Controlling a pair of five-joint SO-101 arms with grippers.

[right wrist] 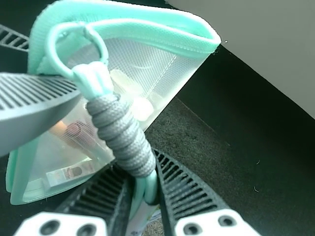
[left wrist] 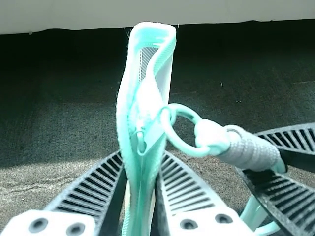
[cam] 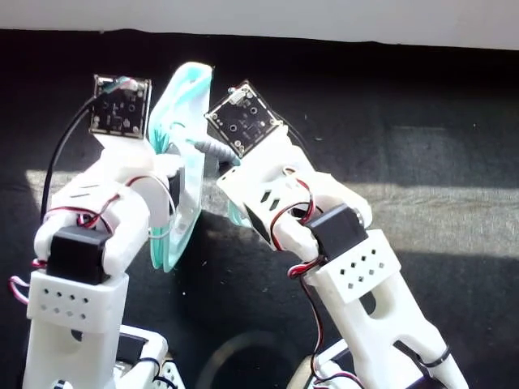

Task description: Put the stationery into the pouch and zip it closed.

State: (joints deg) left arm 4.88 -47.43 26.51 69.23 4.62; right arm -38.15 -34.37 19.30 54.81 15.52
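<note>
A teal mesh pouch point(cam: 185, 97) point(left wrist: 147, 73) point(right wrist: 147, 64) is held upright above the black table between the two arms. My left gripper point(left wrist: 140, 196) is shut on the pouch's zipper edge. A teal ring pull point(left wrist: 179, 130) point(right wrist: 78, 39) hangs from the zipper, and a grey braided cord point(left wrist: 248, 147) point(right wrist: 120, 132) point(cam: 212, 148) is tied to it. My right gripper point(right wrist: 142, 189) point(left wrist: 270, 157) is shut on that cord, just beside the pouch. Through the mesh I see stationery point(right wrist: 74, 132) inside, including a pale block point(right wrist: 130, 93).
The table point(cam: 422, 121) is covered in black cloth, with a sunlit band across its middle. A white wall point(cam: 324, 16) runs along the far edge. Both arms' bases stand at the near edge, close together.
</note>
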